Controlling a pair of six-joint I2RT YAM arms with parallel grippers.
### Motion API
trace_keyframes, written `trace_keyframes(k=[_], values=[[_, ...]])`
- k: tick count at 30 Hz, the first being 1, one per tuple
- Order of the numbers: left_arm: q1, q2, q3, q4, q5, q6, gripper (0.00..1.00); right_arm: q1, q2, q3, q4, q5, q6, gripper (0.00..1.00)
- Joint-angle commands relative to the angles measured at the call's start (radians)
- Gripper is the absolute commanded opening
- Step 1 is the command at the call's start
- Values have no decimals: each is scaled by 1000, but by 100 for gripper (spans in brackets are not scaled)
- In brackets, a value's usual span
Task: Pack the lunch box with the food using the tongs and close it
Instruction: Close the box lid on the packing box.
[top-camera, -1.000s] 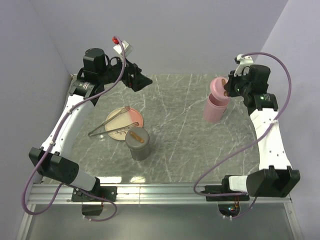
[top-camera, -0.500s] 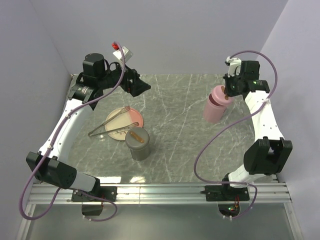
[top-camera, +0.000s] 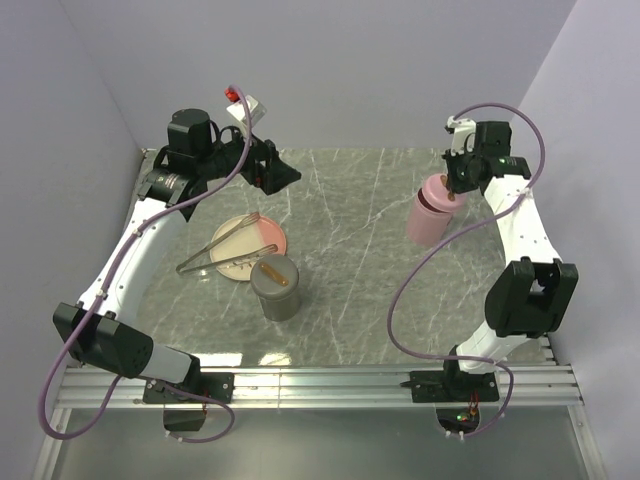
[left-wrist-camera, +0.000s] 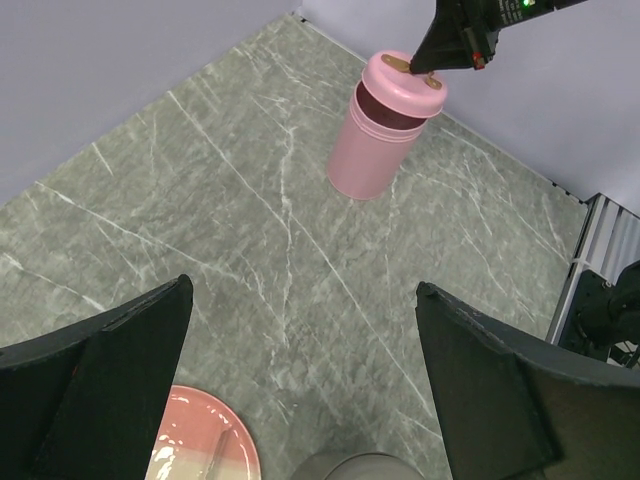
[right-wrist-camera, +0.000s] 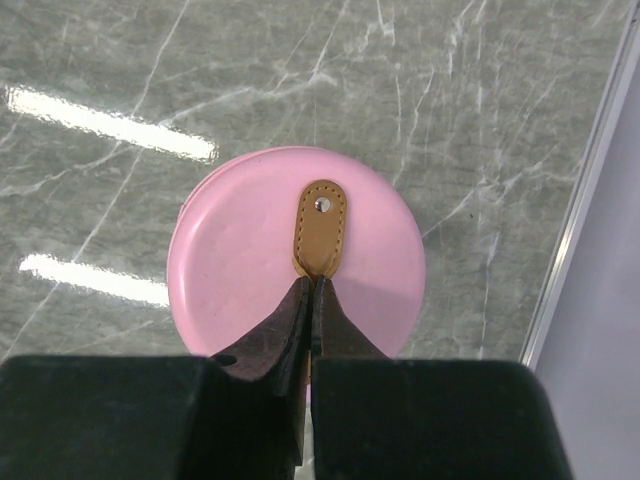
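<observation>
The pink cylindrical lunch box (top-camera: 428, 225) (left-wrist-camera: 372, 155) stands at the back right. Its pink lid (top-camera: 437, 191) (left-wrist-camera: 403, 84) (right-wrist-camera: 240, 250) sits slightly tilted over the mouth, with a dark gap showing on one side. My right gripper (top-camera: 455, 186) (right-wrist-camera: 312, 283) is shut on the lid's brown strap (right-wrist-camera: 320, 225). The silver tongs (top-camera: 215, 252) lie across the pink plate (top-camera: 278, 238) (left-wrist-camera: 205, 440) at the left. I cannot make out the food on the plate. My left gripper (top-camera: 285, 172) (left-wrist-camera: 303, 290) hangs open and empty, high above the table behind the plate.
A grey cylindrical container (top-camera: 276, 290) with a brown strap on top stands just in front of the plate, its rim (left-wrist-camera: 350, 468) at the bottom of the left wrist view. Walls close the back and sides. A metal rail (top-camera: 320, 378) runs along the near edge.
My right arm has moved down, bringing the lid from steeply tilted at the mouth to slightly tilted over the lunch box. The left gripper barely moved.
</observation>
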Motion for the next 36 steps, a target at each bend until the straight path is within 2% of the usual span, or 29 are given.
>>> trace_keyframes(k=[1, 21, 32, 36], values=[[1, -45, 2, 24, -13, 3, 99, 7, -8, 15, 54, 5, 0, 0], [24, -38, 11, 38, -16, -15, 99, 60, -9, -40, 76, 41, -26, 0], [27, -36, 0, 45, -9, -21, 99, 61, -8, -72, 97, 132, -46, 0], [27, -36, -6, 55, -4, -30, 99, 61, -12, -79, 96, 107, -49, 0]])
